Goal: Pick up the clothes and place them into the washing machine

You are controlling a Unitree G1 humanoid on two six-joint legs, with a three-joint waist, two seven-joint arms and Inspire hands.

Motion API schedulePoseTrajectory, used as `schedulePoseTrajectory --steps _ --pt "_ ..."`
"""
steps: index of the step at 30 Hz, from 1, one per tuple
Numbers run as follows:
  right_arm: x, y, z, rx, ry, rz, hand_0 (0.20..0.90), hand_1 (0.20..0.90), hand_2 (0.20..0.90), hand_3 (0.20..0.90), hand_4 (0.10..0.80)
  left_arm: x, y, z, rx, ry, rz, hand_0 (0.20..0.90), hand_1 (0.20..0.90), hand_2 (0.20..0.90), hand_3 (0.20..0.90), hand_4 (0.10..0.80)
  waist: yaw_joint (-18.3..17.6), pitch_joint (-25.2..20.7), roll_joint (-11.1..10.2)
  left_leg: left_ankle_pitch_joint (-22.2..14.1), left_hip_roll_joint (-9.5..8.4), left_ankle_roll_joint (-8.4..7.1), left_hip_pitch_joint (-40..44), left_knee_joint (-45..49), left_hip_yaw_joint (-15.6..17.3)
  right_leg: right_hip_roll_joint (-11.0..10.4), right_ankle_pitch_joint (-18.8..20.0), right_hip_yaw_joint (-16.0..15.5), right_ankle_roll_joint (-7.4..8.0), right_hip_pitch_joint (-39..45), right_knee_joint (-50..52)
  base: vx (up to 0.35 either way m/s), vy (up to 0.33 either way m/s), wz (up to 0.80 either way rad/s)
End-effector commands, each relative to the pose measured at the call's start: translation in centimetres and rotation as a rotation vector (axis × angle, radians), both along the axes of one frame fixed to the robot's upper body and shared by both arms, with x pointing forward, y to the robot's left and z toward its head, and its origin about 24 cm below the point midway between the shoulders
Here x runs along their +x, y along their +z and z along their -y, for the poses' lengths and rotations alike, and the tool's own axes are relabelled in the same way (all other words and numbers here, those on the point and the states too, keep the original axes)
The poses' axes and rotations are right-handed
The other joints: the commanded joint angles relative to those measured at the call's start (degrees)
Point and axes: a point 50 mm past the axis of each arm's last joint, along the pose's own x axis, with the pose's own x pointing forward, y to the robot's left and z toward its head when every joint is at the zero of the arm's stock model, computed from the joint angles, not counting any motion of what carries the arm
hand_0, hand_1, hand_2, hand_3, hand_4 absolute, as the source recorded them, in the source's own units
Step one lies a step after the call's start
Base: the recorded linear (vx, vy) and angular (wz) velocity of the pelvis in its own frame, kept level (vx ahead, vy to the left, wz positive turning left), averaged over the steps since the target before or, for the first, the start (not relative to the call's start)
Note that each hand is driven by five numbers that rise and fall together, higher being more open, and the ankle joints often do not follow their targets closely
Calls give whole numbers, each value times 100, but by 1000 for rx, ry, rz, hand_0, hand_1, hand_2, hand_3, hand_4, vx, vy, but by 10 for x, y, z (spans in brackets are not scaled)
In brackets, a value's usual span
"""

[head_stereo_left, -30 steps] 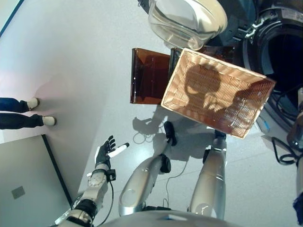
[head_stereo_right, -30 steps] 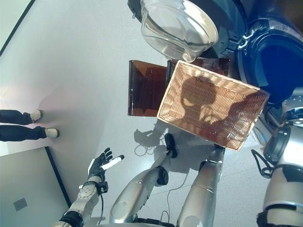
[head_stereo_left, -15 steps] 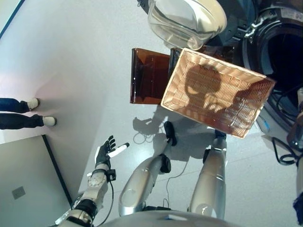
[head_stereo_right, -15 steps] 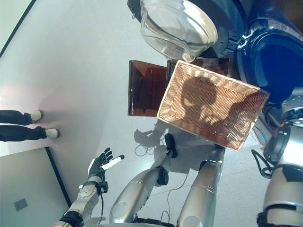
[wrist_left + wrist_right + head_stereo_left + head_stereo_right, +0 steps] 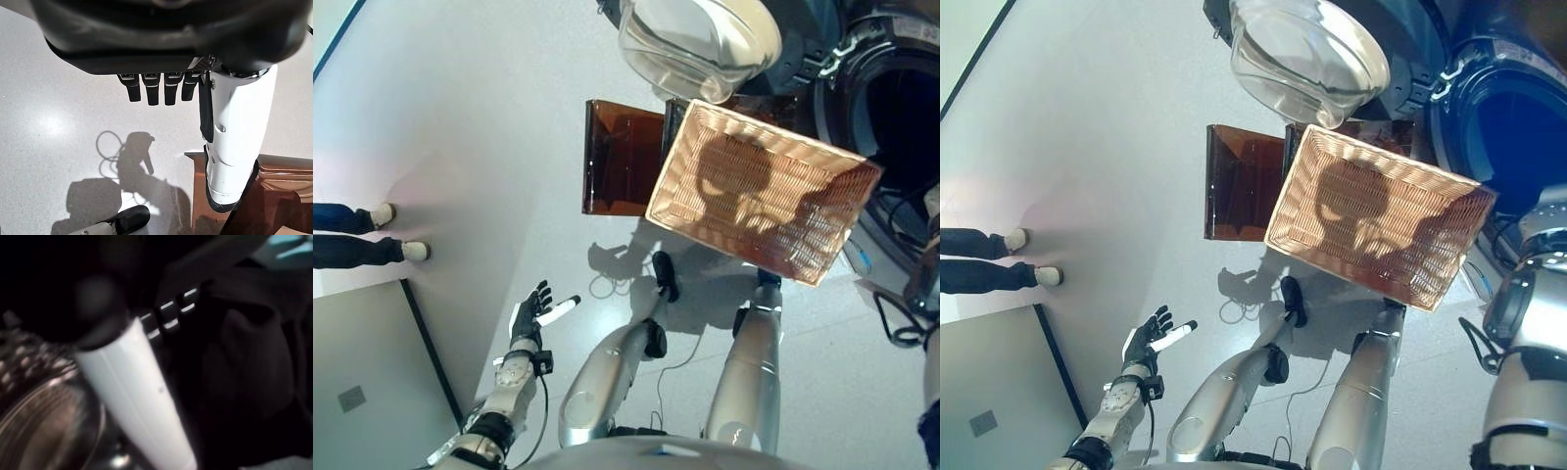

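- Left eye view: the rectangular woven wicker basket (image 5: 762,203) is the landmark. It shows only its bare weave, no clothes inside. Beyond it hangs the washing machine's clear round glass door (image 5: 697,37), swung open, and just to its right gapes the dark round washing machine drum opening (image 5: 907,108), so the way in is free.
- Right eye view: the left hand (image 5: 1147,338) hangs well short of the basket, over bare grey floor (image 5: 1107,127), fingers spread and holding nothing; it looks idle, kept clear of the work. A translucent brown plastic stand (image 5: 1236,182) sits under the basket's left edge. A person's dark-trousered legs (image 5: 979,258) stand far to the basket's left.
- Left wrist view: the fingers (image 5: 153,90) hang straight, the white-covered thumb beside them.
- Right wrist view: the right hand (image 5: 146,362) is deep in the dark drum, past the basket, its white thumb out; dark cloth (image 5: 254,362) lies by the fingers, probably the clothes being delivered. Whether the fingers grip it I cannot tell.
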Motion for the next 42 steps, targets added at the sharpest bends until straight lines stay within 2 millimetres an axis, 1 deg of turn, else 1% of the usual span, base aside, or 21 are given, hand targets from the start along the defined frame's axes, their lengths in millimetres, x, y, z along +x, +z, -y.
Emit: schedulePoseTrajectory --steps 1,3,6,8,9,10,11,12,14,15,17,23,24,25,29,31,32,33,34,38,42 --pt "-47 94 14 -414 -262 116 900 900 900 900 800 -20 -8 -17 50 117 -23 900 900 900 900 800 -261 -283 250 -229 498 -679 -423 857 -136 676 -414 -303 -739 75 506 0 0 0" --pt "-40 81 6 -436 -262 73 900 900 900 900 800 -17 -5 -16 54 121 -3 900 900 900 900 800 -254 -281 253 -227 496 -673 -418 859 -141 678 -403 -296 -735 77 509 0 0 0" --pt "-26 54 -7 -478 -228 -35 900 900 900 900 800 -13 -3 -14 60 120 15 900 900 900 900 800 -236 -275 250 -230 479 -657 -424 870 -157 671 -396 -292 -732 94 499 -2 5 1" --pt "-16 35 -20 -496 -192 -77 900 900 900 900 800 -11 -2 -13 64 125 24 900 900 900 900 800 -228 -265 232 -234 475 -648 -425 888 -149 676 -386 -297 -733 101 497 0 0 0" --pt "-14 28 -23 -494 -183 -87 900 900 900 900 800 -10 -1 -13 66 127 28 900 900 900 900 800 -230 -261 232 -237 472 -646 -428 895 -150 678 -383 -293 -733 103 492 0 0 0" --pt "-11 16 -28 -494 -170 -115 900 900 900 900 800 -10 -1 -12 69 125 31 900 900 900 900 800 -220 -274 220 -242 471 -646 -425 904 -140 678 -378 -292 -732 108 484 0 0 0" --pt "-3 2 -39 -500 -133 -141 900 900 900 900 800 -9 -1 -11 72 124 35 900 900 900 900 800 -211 -273 225 -248 467 -641 -425 902 -139 674 -369 -293 -731 117 463 -7 17 3" --pt "-3 1 -40 -499 -133 -142 900 900 900 900 800 -9 -1 -11 74 124 35 900 900 900 900 800 -211 -277 218 -248 467 -641 -424 902 -140 673 -369 -294 -731 120 462 -9 16 3" --pt "3 -18 -54 -507 -103 -180 900 900 900 900 800 -8 0 -10 77 125 40 900 900 900 900 800 -188 -285 241 -251 458 -632 -422 904 -142 664 -358 -297 -732 130 445 0 0 0" --pt "3 -19 -55 -507 -103 -181 900 900 900 900 800 -9 0 -10 78 125 39 900 900 900 900 800 -188 -289 238 -250 458 -632 -421 903 -144 664 -357 -299 -732 133 443 0 0 0" --pt "7 -32 -69 -517 -84 -198 900 900 900 900 800 -10 -1 -10 83 127 35 900 900 900 900 800 -170 -302 260 -246 450 -630 -412 900 -143 658 -352 -297 -733 151 440 0 0 0" --pt "15 -57 -99 -521 -17 -223 900 900 900 900 800 -10 -2 -8 97 126 34 900 900 900 900 800 -115 -342 300 -240 436 -610 -407 893 -131 658 -336 -285 -739 147 423 0 0 0" --pt "15 -57 -99 -521 -17 -223 900 900 900 900 800 -10 -2 -8 97 126 34 900 900 900 900 800 -115 -342 299 -239 436 -610 -407 893 -131 658 -336 -286 -739 148 422 0 0 0" --pt "17 -63 -108 -530 7 -232 900 900 900 900 800 -11 -2 -7 98 127 34 900 900 900 900 800 -100 -345 317 -229 432 -605 -401 890 -134 658 -331 -279 -736 167 407 0 0 0" --pt "21 -73 -122 -571 69 -258 900 900 900 900 800 -11 -3 -9 112 128 29 900 900 900 900 800 -93 -361 321 -218 426 -597 -387 880 -130 669 -316 -273 -735 186 393 0 0 0" --pt "25 -87 -136 -594 154 -298 900 900 900 900 800 -10 -2 -9 115 128 36 900 900 900 900 800 -82 -362 308 -208 432 -590 -382 878 -117 673 -297 -277 -741 207 377 0 0 0" --pt "25 -87 -136 -594 155 -298 900 900 900 900 800 -10 -2 -9 115 128 36 900 900 900 900 800 -84 -362 308 -208 432 -590 -382 878 -117 673 -296 -277 -741 208 376 0 0 0" --pt "28 -97 -145 -631 226 -344 900 900 900 900 800 -10 -2 -9 120 128 35 900 900 900 900 800 -86 -360 277 -204 444 -584 -376 874 -115 687 -273 -282 -746 221 347 0 0 0" --pt "28 -97 -145 -631 227 -345 900 900 900 900 800 -10 -2 -9 120 129 35 900 900 900 900 800 -88 -360 277 -204 444 -584 -375 874 -115 687 -272 -283 -746 222 345 0 0 0" --pt "28 -122 -163 -701 363 -438 900 900 900 900 800 -10 -3 -10 130 131 17 900 900 900 900 800 -139 -359 171 -207 471 -581 -327 874 -100 713 -218 -301 -743 307 252 4 -4 -3" --pt "24 -139 -172 -779 437 -526 900 900 900 900 800 -14 -9 -13 164 134 -25 900 900 900 900 800 -171 -365 58 -230 504 -576 -266 893 -96 723 -198 -328 -734 399 220 0 0 0"
